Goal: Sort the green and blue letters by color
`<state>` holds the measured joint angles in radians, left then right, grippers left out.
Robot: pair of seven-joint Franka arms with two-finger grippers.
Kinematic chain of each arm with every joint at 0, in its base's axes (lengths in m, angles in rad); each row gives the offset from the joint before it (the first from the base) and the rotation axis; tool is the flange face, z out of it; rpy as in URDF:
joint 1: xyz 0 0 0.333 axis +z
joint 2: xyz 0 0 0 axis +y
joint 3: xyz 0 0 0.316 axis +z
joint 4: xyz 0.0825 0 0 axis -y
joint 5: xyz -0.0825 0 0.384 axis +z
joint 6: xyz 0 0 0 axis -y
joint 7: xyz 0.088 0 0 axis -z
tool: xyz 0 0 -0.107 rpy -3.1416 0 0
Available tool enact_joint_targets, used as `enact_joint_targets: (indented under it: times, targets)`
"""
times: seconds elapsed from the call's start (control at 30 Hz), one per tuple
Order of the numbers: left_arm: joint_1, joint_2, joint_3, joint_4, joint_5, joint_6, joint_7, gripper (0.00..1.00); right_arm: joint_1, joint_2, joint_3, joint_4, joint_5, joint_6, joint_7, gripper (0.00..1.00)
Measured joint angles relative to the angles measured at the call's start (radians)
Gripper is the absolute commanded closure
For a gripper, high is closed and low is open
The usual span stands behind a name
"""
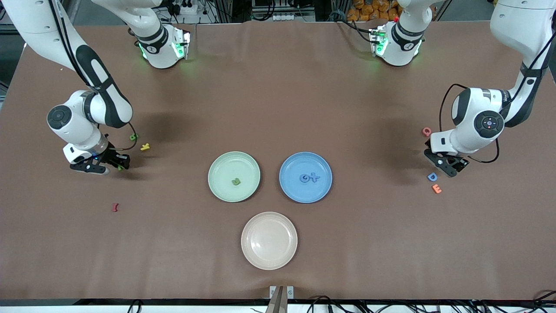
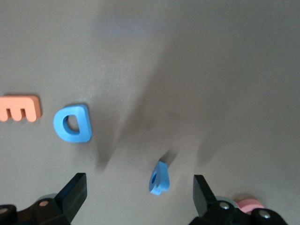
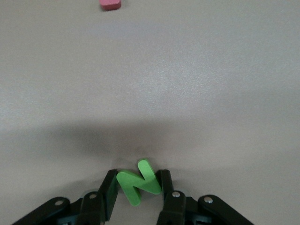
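Note:
My right gripper [image 3: 137,186] is shut on a green N [image 3: 137,182], low over the table at the right arm's end [image 1: 118,164]. Another green letter [image 1: 133,137] lies just farther from the camera. My left gripper [image 2: 140,197] stands open at the left arm's end [image 1: 449,167]. A small blue letter [image 2: 159,177] stands on its edge between its fingers, touching neither. Beside it lies a blue D [image 2: 72,123], also seen in the front view [image 1: 432,176]. The green plate [image 1: 221,167] holds one green letter [image 1: 236,181]. The blue plate [image 1: 291,187] holds two blue letters [image 1: 309,177].
A pale pink plate [image 1: 269,241] lies bare nearest the camera. A yellow letter [image 1: 145,147] and a dark red letter [image 1: 115,207] lie near the right gripper. An orange E [image 1: 436,188] and a pink Q [image 1: 426,131] lie near the left gripper.

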<state>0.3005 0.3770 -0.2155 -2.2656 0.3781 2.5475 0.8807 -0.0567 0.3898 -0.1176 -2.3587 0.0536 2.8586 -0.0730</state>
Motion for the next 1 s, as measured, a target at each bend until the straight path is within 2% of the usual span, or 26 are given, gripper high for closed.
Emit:
enact_joint_targets:
  times: [0.6, 0.63, 0.73, 0.77, 0.8, 0.93, 1.0]
  targets:
    - [0.009, 0.025, -0.004, 0.0, -0.018, 0.022, -0.002, 0.01, 0.023, -0.057, 0.15, 0.0, 0.0, -0.019, 0.315, 0.84]
    - [0.01, 0.025, -0.004, 0.0, -0.018, 0.022, -0.002, 0.07, 0.029, -0.063, 0.164, 0.0, 0.0, -0.02, 0.348, 0.84]
    - [0.012, 0.025, -0.004, 0.0, -0.018, 0.023, -0.002, 0.34, 0.047, -0.075, 0.208, 0.002, 0.0, -0.022, 0.446, 0.84]
    - [0.013, 0.025, -0.004, 0.0, -0.018, 0.023, -0.002, 0.46, 0.054, -0.078, 0.224, 0.004, 0.0, -0.022, 0.479, 0.84]
    - [0.013, 0.025, -0.004, 0.0, -0.018, 0.023, -0.002, 0.53, 0.06, -0.081, 0.239, 0.006, 0.0, -0.022, 0.512, 0.84]
    - [0.018, 0.025, -0.004, -0.001, -0.036, 0.023, -0.004, 0.59, 0.09, -0.087, 0.294, 0.017, 0.0, -0.022, 0.641, 0.84]
    - [0.024, 0.025, -0.004, -0.002, -0.055, 0.023, -0.004, 0.69, 0.108, -0.088, 0.315, 0.022, 0.0, -0.022, 0.7, 0.84]
